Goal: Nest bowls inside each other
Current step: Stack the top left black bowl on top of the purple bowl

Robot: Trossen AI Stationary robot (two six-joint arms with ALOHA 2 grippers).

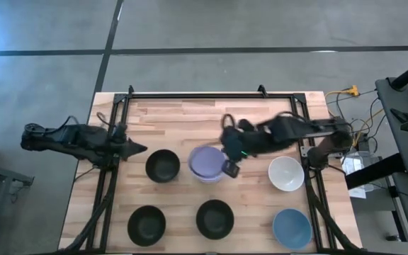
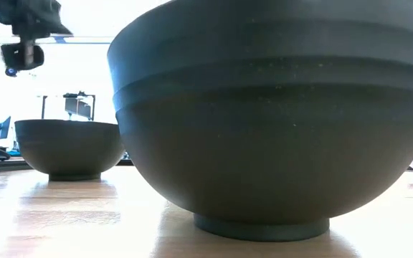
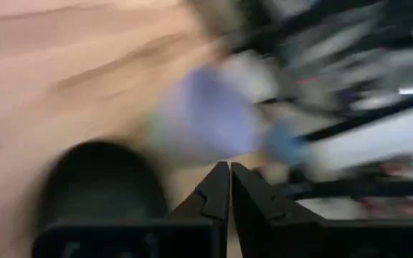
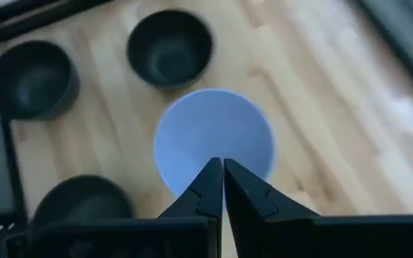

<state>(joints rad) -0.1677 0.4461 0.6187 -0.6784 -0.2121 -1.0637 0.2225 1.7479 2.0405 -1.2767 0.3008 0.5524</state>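
In the high view the lavender bowl [image 1: 205,163] stands mid-table on its foot. Three black bowls [image 1: 163,166] [image 1: 147,224] [image 1: 214,218], a white bowl [image 1: 287,173] and a blue bowl [image 1: 292,228] stand apart around it. My right gripper [image 1: 225,157] hangs over the lavender bowl's right side. In its wrist view the shut fingers [image 4: 223,163] point down over the inside of the lavender bowl [image 4: 214,129] with nothing between them. My left gripper [image 1: 142,149] is shut [image 3: 229,166] at the table's left edge, left of the nearest black bowl [image 3: 99,179]. The other bowls are in view.
A black metal frame [image 1: 211,94] runs along the table's far edge and down both sides. Bare wood lies along the far half of the table. In the low view one black bowl [image 2: 264,115] fills most of the picture, with another [image 2: 69,147] behind it.
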